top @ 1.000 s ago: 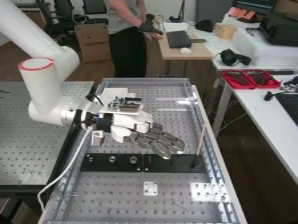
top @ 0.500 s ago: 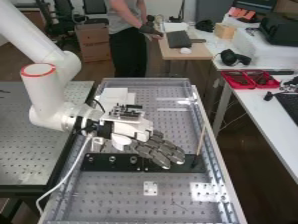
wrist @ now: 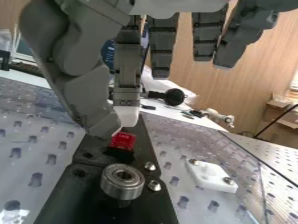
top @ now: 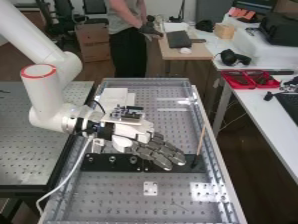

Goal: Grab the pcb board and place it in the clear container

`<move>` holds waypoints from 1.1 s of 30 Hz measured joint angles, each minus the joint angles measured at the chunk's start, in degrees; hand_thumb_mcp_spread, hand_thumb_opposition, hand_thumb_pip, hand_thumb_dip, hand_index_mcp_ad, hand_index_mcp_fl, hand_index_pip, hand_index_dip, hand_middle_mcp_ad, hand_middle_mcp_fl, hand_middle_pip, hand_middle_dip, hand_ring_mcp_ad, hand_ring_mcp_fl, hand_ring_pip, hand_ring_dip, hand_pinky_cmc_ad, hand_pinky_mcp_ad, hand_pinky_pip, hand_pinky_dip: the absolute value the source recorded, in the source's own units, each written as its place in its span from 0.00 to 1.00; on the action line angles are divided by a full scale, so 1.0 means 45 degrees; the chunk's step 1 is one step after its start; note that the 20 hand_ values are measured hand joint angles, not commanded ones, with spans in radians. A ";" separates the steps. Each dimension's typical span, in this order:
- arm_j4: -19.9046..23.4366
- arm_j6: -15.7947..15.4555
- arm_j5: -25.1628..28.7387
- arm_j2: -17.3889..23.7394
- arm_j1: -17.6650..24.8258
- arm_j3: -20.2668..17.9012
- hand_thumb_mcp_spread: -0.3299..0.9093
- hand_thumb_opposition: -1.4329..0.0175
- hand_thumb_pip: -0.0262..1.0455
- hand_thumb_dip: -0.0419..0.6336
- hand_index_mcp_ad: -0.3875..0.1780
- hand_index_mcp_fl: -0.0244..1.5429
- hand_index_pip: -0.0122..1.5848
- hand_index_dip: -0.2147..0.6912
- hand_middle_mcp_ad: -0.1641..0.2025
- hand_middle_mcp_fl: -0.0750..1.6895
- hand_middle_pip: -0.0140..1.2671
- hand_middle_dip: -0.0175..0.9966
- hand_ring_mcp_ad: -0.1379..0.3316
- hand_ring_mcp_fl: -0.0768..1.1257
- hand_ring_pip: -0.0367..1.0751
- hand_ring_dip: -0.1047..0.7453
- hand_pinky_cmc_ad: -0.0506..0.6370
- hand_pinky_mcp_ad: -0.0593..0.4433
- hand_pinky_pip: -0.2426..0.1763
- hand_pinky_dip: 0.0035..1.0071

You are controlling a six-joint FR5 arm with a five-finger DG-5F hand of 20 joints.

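robot hand [top: 159,150] lower over the black plate [top: 124,166] than before

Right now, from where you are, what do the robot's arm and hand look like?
The arm is white with rounded joints, a red ring around one of them and a pale cable near the wrist. The hand has dark grey, segmented fingers and white parts towards its base.
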 joint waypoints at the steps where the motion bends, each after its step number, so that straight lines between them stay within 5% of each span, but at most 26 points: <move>1: -0.0005 -0.0001 -0.0026 -0.0010 -0.0013 0.0007 0.64 0.41 0.70 0.43 0.59 0.16 0.98 0.39 0.62 0.13 0.11 0.19 0.80 0.07 0.12 0.15 0.42 0.46 0.34 0.40; 33: -0.0328 -0.0862 -0.1444 -0.0322 -0.0562 0.0403 0.64 0.41 0.70 0.43 0.59 0.18 0.99 0.39 0.62 0.14 0.11 0.19 0.80 0.07 0.12 0.15 0.42 0.45 0.34 0.40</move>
